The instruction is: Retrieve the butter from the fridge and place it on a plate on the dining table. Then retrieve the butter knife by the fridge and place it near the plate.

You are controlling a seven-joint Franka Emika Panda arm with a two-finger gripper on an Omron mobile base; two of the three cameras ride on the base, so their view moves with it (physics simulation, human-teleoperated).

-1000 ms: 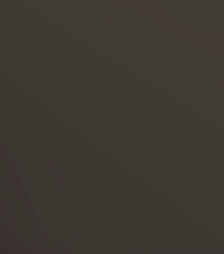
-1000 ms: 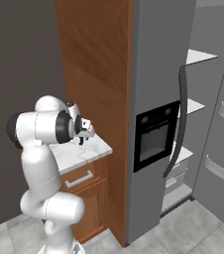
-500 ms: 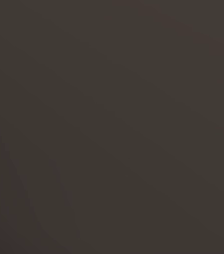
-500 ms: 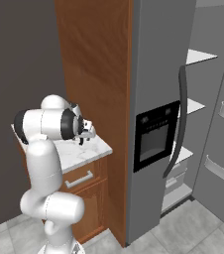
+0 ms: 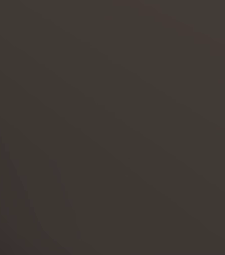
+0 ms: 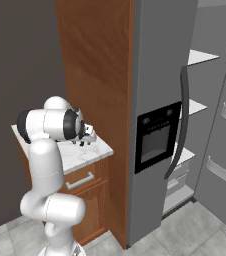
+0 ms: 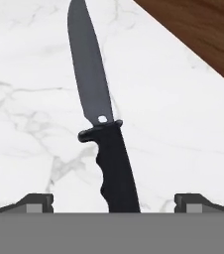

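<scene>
The butter knife (image 7: pixel 104 129) lies flat on a small marble counter (image 7: pixel 183 114). Its dark blade points away from the hand and its black handle is nearest. My gripper (image 7: pixel 114 203) is open just above it. The fingertips (image 7: pixel 34 201) stand wide on either side of the handle and do not touch it. From the right base view, the gripper (image 6: pixel 87 137) hangs low over that counter (image 6: pixel 92 152), left of the fridge (image 6: pixel 160 75). The butter, the plate and the dining table are out of view.
A tall brown wood panel (image 6: pixel 95 65) rises between the counter and the fridge. The fridge's right door (image 6: pixel 225 125) hangs open, showing white shelves (image 6: pixel 200 57). A drawer (image 6: pixel 80 180) sits under the counter. A dark wall (image 6: pixel 15 60) stands close on the left.
The hand has dropped slightly toward the counter and the arm's upper links have shifted a little. The jaws stay wide.
</scene>
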